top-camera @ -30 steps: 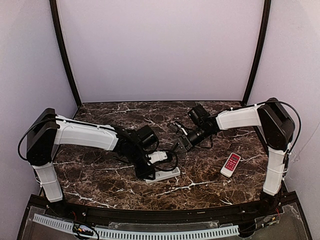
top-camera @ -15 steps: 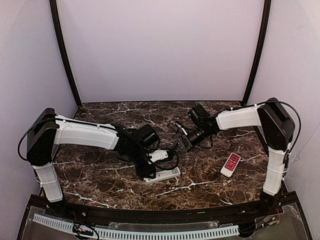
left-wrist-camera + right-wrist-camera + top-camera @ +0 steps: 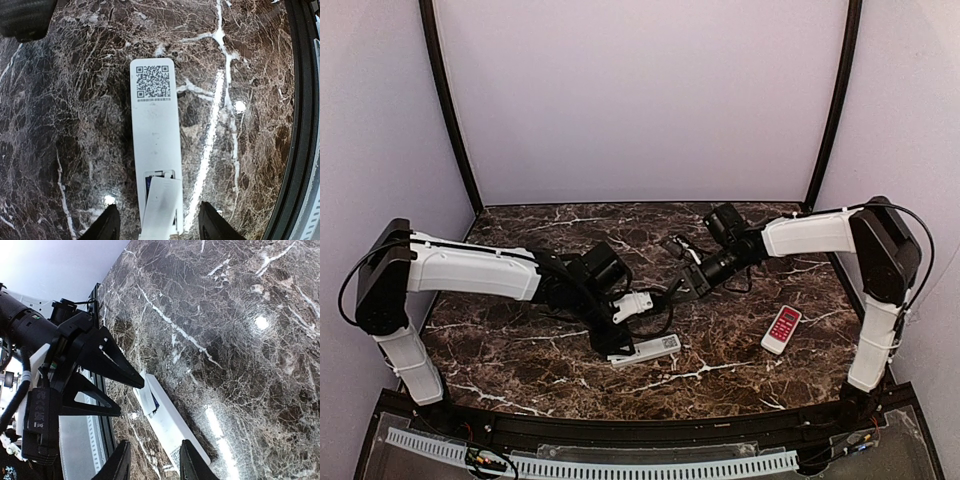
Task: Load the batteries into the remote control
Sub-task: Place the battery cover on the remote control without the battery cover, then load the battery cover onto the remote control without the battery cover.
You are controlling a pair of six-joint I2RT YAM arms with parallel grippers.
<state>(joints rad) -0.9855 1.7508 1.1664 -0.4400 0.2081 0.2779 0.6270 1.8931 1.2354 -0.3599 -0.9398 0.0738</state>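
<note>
The remote control [image 3: 152,130] lies face down on the dark marble table [image 3: 75,125], near the front middle, its long white back turned up. A square QR code [image 3: 152,82] is printed at the end that points away from the left wrist camera. At the near end the battery compartment stands open. The small white cover piece [image 3: 162,202] lies loosely and slightly askew across it, not seated flush. Of the batteries [image 3: 148,186] only a dark bluish sliver shows in the opening beside the cover's left edge (how many cells are there I cannot tell). The left gripper [image 3: 159,226] hangs over this compartment end. Its two black fingers are spread to either side of the remote, with bare marble showing between each finger and the white casing, so the pincer is wide and holds nothing. From above, the left arm reaches in from the left and its wrist hides that end of the remote. The right gripper [image 3: 155,460] is raised above the table behind and to the right of the remote, well apart from it and angled down toward it. Its fingers are moderately parted with nothing between them. Its camera looks along the remote toward the left gripper's black fingers [image 3: 107,367]. A shorter red-and-white remote [image 3: 781,329] lies on the right side of the table, well apart from both grippers.
</note>
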